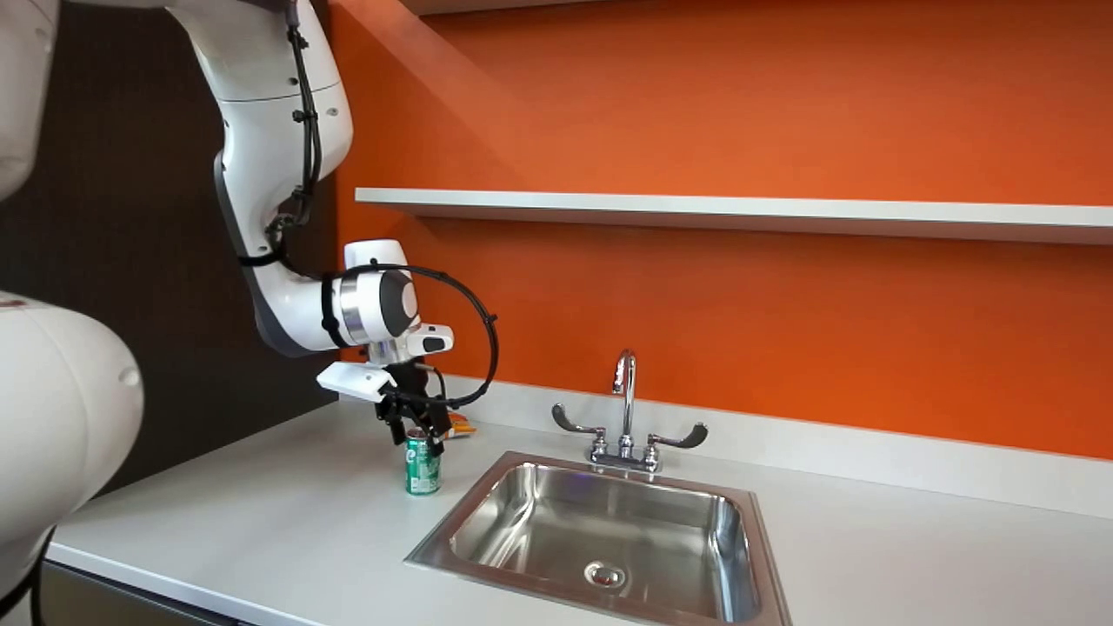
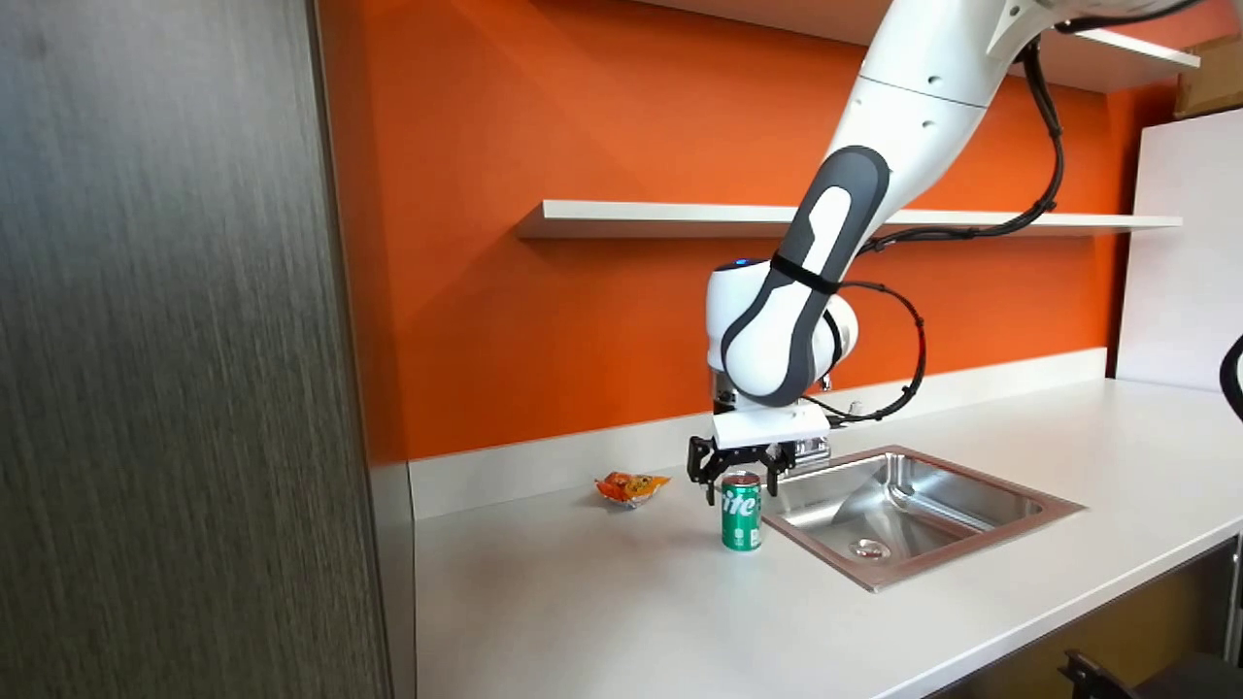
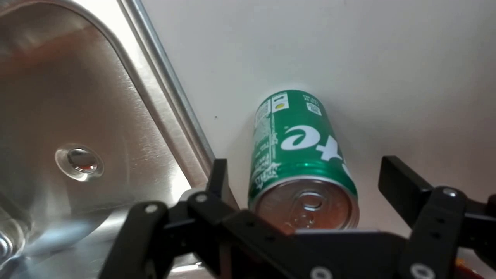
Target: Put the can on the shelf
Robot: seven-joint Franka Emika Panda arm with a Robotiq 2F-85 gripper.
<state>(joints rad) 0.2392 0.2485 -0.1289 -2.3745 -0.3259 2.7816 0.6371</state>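
The can (image 1: 423, 472) is small, green and upright on the white countertop, left of the sink in both exterior views (image 2: 741, 524). My gripper (image 2: 741, 491) points down over it, with the fingers around the can's top. In the wrist view the gripper (image 3: 304, 170) is open, one finger on each side of the can (image 3: 298, 143), with a gap on both sides. The lower part of the can's lid is hidden by the gripper body. The shelf (image 1: 730, 206) is a long white board on the orange wall, above the gripper; the arm covers part of it in an exterior view (image 2: 660, 217).
The steel sink (image 1: 513, 565) lies beside the can, its rim (image 3: 170, 104) close to one finger. A faucet (image 1: 628, 400) stands behind the sink. An orange wrapper (image 2: 629, 487) lies near the backsplash. A dark panel (image 2: 184, 349) closes off one end of the counter.
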